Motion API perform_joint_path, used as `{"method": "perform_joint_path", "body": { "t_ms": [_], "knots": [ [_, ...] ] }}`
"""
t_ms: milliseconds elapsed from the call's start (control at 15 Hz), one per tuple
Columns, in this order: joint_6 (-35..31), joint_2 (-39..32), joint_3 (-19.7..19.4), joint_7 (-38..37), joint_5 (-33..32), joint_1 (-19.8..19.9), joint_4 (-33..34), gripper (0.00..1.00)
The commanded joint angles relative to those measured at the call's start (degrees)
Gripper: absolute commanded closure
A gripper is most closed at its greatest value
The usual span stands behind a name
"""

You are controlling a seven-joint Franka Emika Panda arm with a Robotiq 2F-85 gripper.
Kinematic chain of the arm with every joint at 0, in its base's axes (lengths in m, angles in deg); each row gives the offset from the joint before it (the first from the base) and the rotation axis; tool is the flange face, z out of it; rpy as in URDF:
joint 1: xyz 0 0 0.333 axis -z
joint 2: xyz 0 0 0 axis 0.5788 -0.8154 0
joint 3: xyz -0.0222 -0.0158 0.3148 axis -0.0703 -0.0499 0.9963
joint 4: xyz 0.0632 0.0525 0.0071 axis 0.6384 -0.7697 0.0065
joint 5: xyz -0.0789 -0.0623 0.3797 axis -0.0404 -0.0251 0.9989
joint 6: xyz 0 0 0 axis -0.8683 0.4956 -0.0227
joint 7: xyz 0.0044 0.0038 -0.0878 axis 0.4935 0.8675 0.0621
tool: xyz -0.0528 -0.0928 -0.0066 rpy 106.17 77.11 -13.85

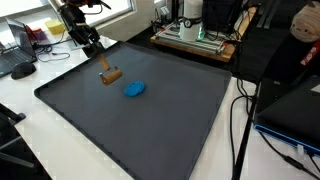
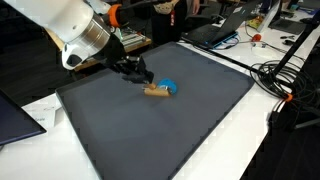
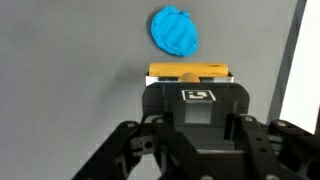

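Note:
My gripper (image 1: 95, 47) (image 2: 146, 82) reaches down over the far part of a large dark grey mat (image 1: 150, 130) (image 2: 150, 135). It is shut on a small yellow-brown roller (image 1: 112, 75) (image 2: 155, 90). In the wrist view the roller (image 3: 190, 72) lies crosswise at the tips of the gripper (image 3: 190, 82), and the gripper body hides the fingertips. A crumpled blue lump (image 1: 134, 89) (image 2: 169, 86) (image 3: 175, 31) rests on the mat just beyond the roller, a short gap away. The roller hangs well above the mat surface.
The mat has a raised dark rim (image 1: 215, 120). Cables (image 1: 245, 110) (image 2: 285, 80) trail off one side. Lab equipment (image 1: 195, 30) stands at the back, a mouse and desk clutter (image 1: 22, 68) beside the arm, and a dark laptop (image 2: 15, 120) at a corner.

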Motion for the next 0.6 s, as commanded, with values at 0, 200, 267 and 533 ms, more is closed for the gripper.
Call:
{"method": "perform_joint_path", "body": {
  "t_ms": [0, 200, 267, 533],
  "knots": [
    [6.9, -4.0, -0.3, -3.4, 2.0, 2.3, 6.6, 0.77],
    [14.2, -8.3, -0.1, -5.8, 2.8, 4.5, 12.4, 0.77],
    [16.2, -9.7, 0.0, -6.5, 3.0, 5.1, 14.4, 0.77],
    [22.6, -15.8, 0.1, -9.9, 5.0, 7.5, 22.2, 0.77]
  ]
}}
